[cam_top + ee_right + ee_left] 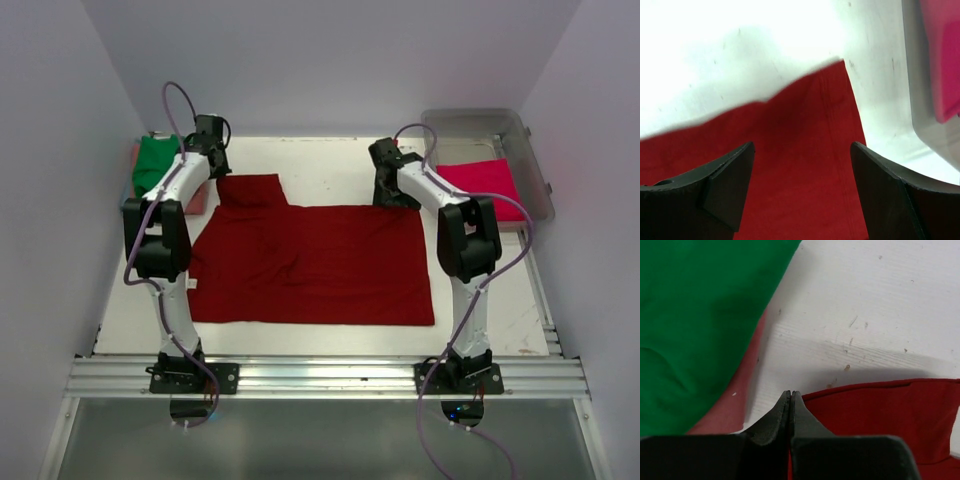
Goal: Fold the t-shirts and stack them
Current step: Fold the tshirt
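Our right gripper [801, 146] hangs wide over a corner of the dark red shirt [805, 110], but our left gripper [791, 393] is shut, so we might pull it crooked.

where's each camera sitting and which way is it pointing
top external: above and behind the arms, facing down on the table; both arms show whole, with the left hand and right hand.
left wrist: on the left arm, looking down past its shut fingers at the green t-shirt and the dark red t-shirt.
right wrist: on the right arm, looking down between its open fingers at the dark red t-shirt's corner and the clear tub.
shared: both wrist views show the dark red t-shirt.
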Controlling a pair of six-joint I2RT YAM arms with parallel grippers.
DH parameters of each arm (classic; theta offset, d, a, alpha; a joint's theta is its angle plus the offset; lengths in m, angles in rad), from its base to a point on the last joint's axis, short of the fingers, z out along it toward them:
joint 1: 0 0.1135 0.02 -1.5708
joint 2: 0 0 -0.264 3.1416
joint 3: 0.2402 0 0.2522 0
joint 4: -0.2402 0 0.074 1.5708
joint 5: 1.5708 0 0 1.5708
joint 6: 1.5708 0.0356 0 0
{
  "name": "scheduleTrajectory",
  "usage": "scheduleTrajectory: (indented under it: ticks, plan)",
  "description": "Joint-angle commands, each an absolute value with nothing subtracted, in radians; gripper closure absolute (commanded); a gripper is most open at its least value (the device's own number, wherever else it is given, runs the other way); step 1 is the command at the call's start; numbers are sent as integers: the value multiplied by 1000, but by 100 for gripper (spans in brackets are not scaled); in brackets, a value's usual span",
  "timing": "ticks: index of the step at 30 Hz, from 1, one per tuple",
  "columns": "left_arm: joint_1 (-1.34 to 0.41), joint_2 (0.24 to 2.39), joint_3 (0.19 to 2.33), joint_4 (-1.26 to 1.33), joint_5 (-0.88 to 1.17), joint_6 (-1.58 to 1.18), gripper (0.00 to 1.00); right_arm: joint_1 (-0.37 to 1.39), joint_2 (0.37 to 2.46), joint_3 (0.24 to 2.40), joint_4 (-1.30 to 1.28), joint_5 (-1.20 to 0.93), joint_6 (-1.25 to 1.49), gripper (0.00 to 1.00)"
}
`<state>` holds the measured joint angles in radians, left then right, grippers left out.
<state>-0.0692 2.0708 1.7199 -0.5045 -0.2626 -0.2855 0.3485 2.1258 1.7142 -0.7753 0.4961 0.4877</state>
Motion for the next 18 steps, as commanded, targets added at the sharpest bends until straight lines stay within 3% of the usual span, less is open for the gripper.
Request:
scheduleTrajectory:
  ticks: [1,9,18]
  plan:
    - [-54,2063,1721,-502,-322,-313,100,321,2152,1819,-785,488,465,19]
    - [-31,2074,1721,-511,-339,-330,100,267,2266,1986,-940,564,551,25]
    - [-29,2091,1726,-514,-334,-333,100,264,2278,1916,-950,600,661,37]
